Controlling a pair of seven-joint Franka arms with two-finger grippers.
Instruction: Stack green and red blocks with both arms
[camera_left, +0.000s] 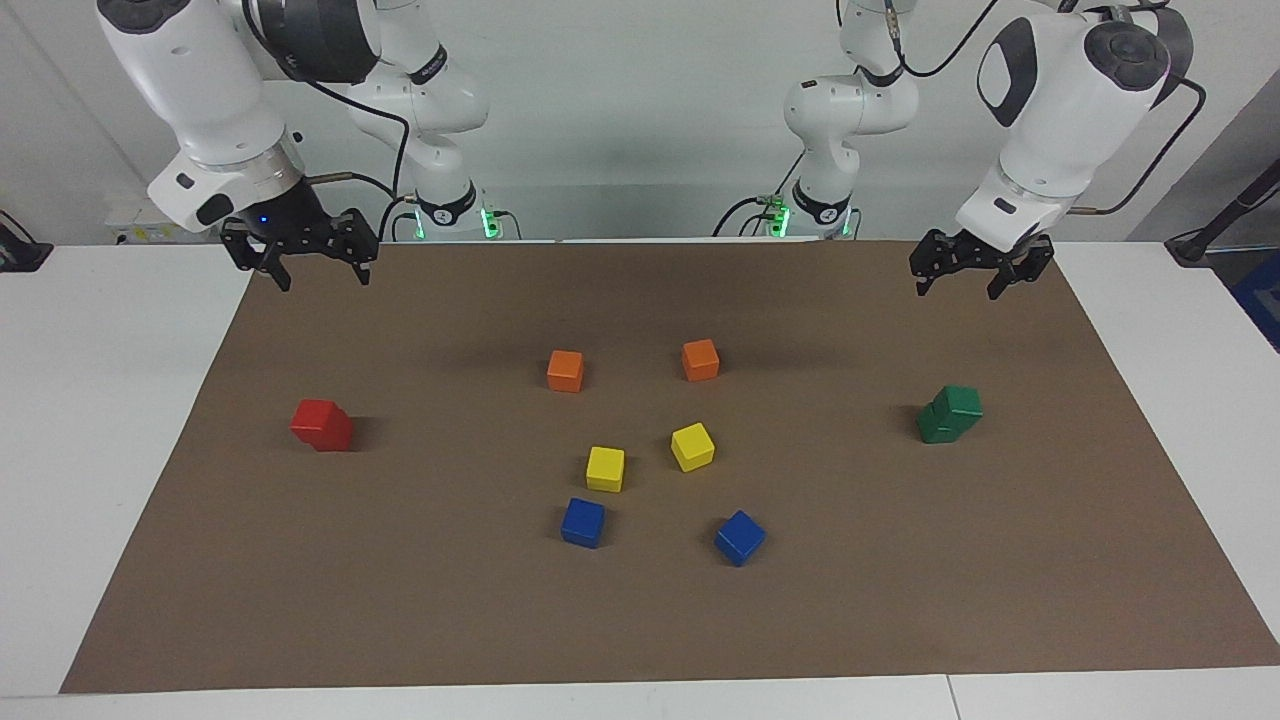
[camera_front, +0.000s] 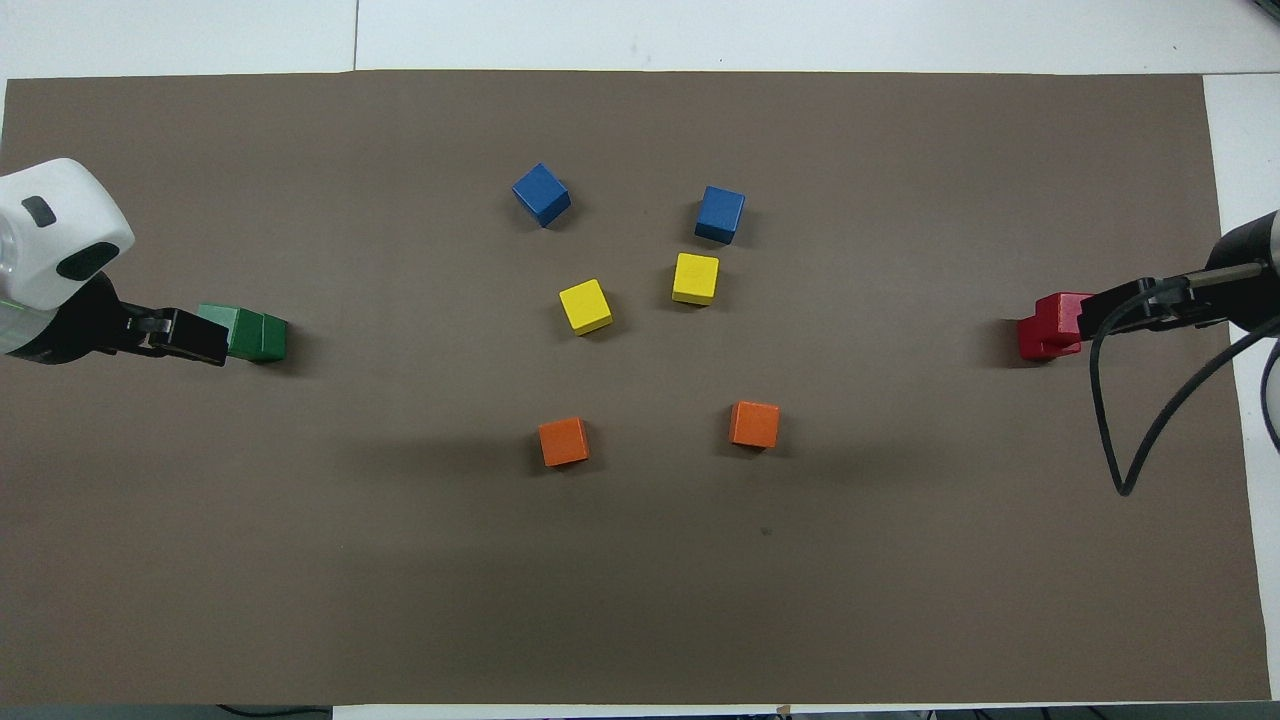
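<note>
The right claw (camera_left: 315, 270) hangs wide open and empty over the brown mat (camera_left: 640, 620), up above the stacked red blocks (camera_left: 322, 425). Orange, yellow and blue blocks lie mid-tabletop. The left claw (camera_left: 970, 278), likewise open and empty, hangs above the stacked green blocks (camera_left: 950, 413).

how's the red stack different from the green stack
The red stack sits toward the right arm's end of the mat; the green stack toward the left arm's end. Colour differs. Both are two cubes, the upper one set off-centre on the lower, and no pincer touches either.
</note>
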